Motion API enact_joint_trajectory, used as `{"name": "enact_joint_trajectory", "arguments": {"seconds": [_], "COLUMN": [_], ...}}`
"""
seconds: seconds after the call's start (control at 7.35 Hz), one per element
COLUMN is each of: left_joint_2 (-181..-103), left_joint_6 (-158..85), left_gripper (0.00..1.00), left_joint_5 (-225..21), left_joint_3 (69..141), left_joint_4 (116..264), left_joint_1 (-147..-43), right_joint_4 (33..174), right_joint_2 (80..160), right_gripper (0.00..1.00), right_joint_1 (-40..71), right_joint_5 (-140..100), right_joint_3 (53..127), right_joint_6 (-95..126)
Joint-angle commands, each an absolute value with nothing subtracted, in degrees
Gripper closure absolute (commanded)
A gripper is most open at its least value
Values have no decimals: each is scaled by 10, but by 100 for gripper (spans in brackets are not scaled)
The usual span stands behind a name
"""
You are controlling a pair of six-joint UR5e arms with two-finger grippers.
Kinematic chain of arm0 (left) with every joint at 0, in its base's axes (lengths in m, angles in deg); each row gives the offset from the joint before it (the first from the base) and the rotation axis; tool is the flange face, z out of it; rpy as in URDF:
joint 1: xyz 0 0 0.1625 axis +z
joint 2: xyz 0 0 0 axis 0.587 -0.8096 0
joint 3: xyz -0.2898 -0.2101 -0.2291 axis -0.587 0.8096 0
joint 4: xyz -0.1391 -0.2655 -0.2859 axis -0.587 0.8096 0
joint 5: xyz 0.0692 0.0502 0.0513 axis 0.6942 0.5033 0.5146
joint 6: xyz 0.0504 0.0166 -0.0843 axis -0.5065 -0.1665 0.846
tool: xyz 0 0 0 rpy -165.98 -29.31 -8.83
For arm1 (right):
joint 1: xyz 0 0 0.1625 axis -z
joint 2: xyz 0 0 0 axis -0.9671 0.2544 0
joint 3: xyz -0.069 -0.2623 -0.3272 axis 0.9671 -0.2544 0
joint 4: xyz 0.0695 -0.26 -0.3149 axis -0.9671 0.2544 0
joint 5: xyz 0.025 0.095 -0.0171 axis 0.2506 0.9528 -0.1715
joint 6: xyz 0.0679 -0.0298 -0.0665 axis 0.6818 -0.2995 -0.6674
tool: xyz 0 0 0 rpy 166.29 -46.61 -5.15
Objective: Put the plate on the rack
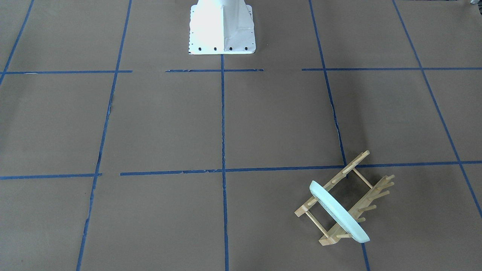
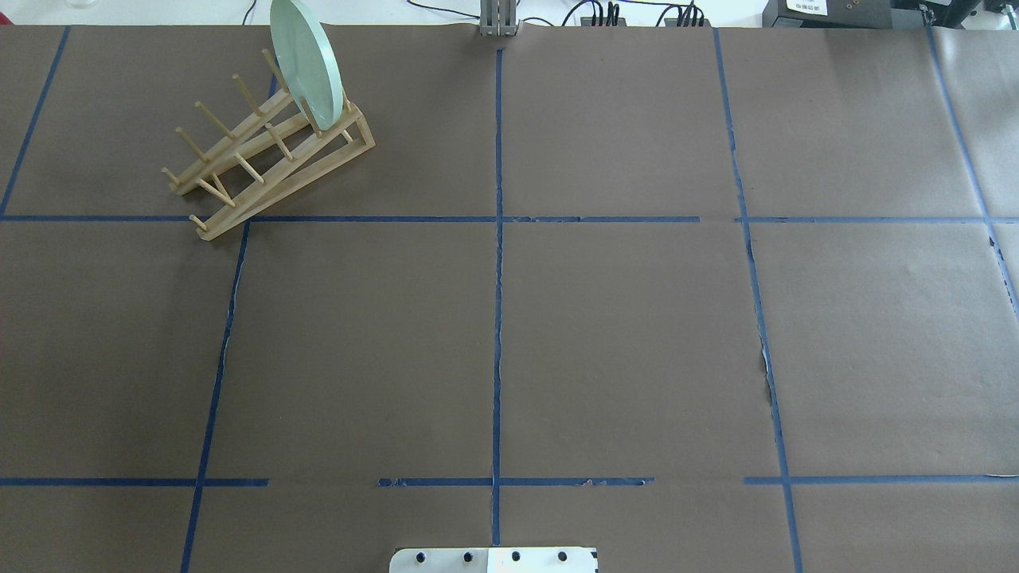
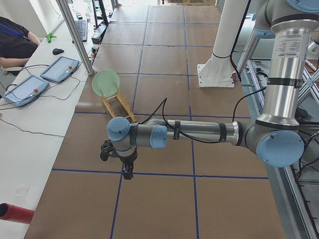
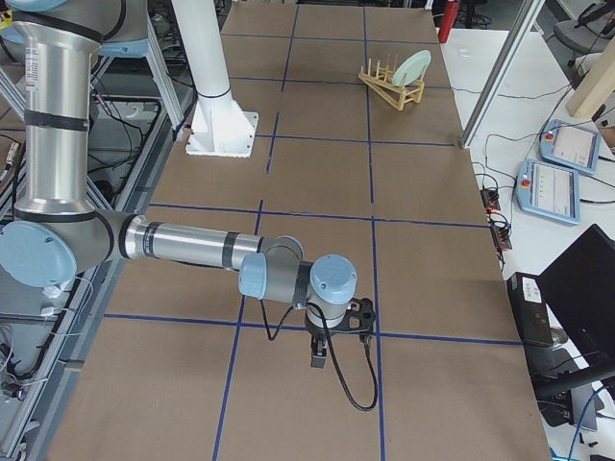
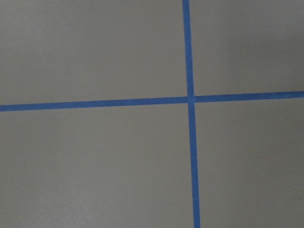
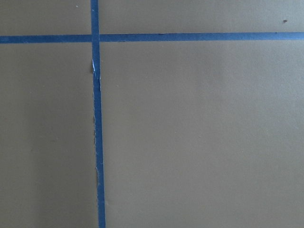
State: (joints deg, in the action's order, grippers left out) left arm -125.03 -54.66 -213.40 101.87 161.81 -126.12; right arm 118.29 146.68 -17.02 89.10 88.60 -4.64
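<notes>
Look far left: the plate point(image 2: 306, 64) stands on edge in the rack point(image 2: 271, 159), its end pegs point(image 2: 310, 119) keeping it upright, so the placing looks done. The left gripper point(image 3: 128, 174) and right gripper point(image 4: 318, 359) hang over the table point(image 2: 621, 334), well apart from it; you cannot tell whether either is open.

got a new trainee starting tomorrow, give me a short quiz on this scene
1. True or false: the round pale mint-green glossy plate lies flat on the brown paper-covered table.
2. In the overhead view, where on the table does the small light bamboo dish rack sit? A) far left B) far right C) near centre
3. Fill in: the plate stands on its ___ between the rack's upright pegs.
Key: 1 false; 2 A; 3 edge.
</notes>
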Motion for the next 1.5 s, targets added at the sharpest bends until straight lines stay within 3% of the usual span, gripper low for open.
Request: {"name": "enact_joint_trajectory", "arguments": {"seconds": [0.0, 1.36], "left_joint_2": [-1236, -1242], "left_joint_6": [-554, -551], "left_gripper": [0, 0], "left_joint_5": [-2138, -2185], "left_joint_3": [1032, 1039], "left_joint_4": [1600, 1595], "left_joint_1": [-1281, -1281], "right_joint_4": [1183, 1183], "right_joint_2": [1467, 1467], "right_gripper": [0, 0], "right_joint_1": [-170, -170], "right_joint_5": [891, 891], "right_joint_3": [886, 886], "right_joint_6": [-46, -46]}}
